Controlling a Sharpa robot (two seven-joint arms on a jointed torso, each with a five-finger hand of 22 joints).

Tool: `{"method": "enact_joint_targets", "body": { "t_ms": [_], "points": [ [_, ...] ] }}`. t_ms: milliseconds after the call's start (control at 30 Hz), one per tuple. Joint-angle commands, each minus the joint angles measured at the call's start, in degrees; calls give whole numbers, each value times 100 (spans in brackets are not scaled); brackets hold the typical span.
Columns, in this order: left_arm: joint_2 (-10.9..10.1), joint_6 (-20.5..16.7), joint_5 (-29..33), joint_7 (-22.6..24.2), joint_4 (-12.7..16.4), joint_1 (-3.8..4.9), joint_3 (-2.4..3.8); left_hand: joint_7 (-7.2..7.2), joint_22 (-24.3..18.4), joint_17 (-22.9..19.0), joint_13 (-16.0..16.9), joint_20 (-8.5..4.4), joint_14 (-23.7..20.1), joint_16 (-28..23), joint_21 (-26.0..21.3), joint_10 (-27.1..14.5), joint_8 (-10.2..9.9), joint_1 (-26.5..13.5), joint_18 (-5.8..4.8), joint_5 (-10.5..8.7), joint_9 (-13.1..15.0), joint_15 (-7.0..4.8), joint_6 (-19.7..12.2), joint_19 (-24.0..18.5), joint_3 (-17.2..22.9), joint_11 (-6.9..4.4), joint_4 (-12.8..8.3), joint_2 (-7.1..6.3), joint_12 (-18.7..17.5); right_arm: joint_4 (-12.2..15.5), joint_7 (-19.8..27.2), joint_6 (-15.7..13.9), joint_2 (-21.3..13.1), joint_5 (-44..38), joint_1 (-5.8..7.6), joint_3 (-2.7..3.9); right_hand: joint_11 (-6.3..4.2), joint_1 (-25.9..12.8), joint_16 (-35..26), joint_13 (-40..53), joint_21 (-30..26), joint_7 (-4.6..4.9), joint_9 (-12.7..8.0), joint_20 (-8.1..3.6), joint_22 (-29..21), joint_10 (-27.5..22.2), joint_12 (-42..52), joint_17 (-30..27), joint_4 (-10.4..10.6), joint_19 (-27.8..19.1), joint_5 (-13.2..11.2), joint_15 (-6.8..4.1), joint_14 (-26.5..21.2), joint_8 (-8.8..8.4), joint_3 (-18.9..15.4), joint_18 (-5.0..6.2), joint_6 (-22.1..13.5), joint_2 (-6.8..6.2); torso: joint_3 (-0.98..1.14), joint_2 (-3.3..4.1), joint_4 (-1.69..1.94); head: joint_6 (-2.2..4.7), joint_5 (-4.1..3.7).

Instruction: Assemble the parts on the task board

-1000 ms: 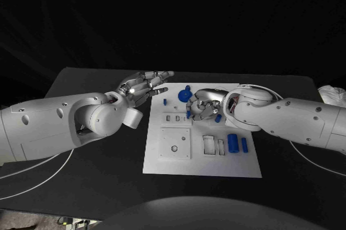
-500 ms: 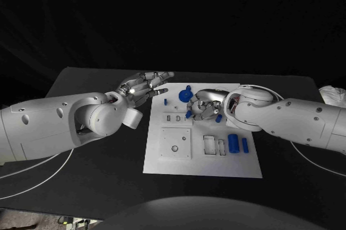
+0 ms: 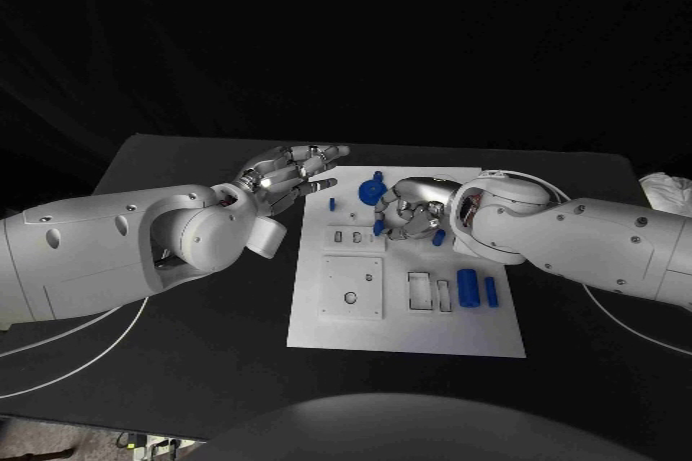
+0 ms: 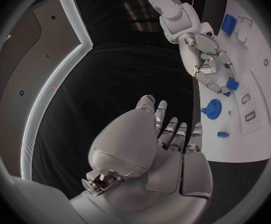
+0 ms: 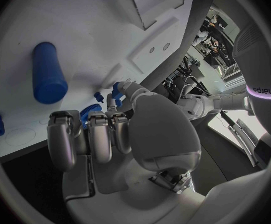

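Lengthwise, blue cylinder [image 3: 466, 286] toward robot

The right robot hand [image 3: 408, 210] crowds the far middle of the task board [image 3: 404, 331], fingers curled down among a blue gear [image 3: 371, 191] and small blue pegs [image 3: 437, 237]. The left robot hand [image 3: 284, 173] hangs with fingers spread at the board's far left corner. Nearer, two blue cylinders [image 3: 467, 285] lie beside recessed slots [image 3: 418, 289]. The board's near strip and the worktop [image 3: 216, 351] around it lie open.
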Motion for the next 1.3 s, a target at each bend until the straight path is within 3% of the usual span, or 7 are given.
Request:
{"method": "enact_joint_targets", "body": {
  "t_ms": [33, 500, 1300],
  "points": [
    [7, 98, -21, 12, 2, 0, 4, 56, 9, 8, 2, 2, -6, 23, 24, 2, 17, -7, 5, 32, -1, 43, -49, 49, 21, 30, 8, -25, 14, 8, 154, -219, -3, -79, -7, -1, 0, 3, 20, 1509, -37, -16, 45, 17, 1350, 586, 22, 1506, -41, 236, -25, 14, 587, 55, -2, 39, -16, 62, 1, -1, 1, 1, 5],
    [1, 104, -21, -16, -14, -8, 4, 58, 8, 7, -1, 3, -8, 23, 24, -10, 11, -15, 3, 30, -3, 48, -67, 48, 22, 32, 13, -23, 9, 98, 128, -516, -37, -582, -30, -1, -21, 16, 20, 1509, -47, -41, 153, 2, 1347, 586, 22, 1506, -104, 228, 19, -4, 587, 181, -18, 42, -31, 69, 0, 2, -4, 1, 33],
    [13, 129, -31, -20, -60, -58, 4, 60, 9, 9, -1, 3, -5, 33, 25, -14, 9, -22, 1, 29, -4, 52, -74, 51, 23, 35, 16, -22, 11, 277, -350, -312, -47, -1199, -53, 0, -19, 15, 20, 1509, -12, -26, 201, -10, 1363, 586, 22, 1506, -152, 265, 88, -12, 587, 253, -11, 30, -20, 69, -7, 2, 5, 1, 46]
  ]
}}
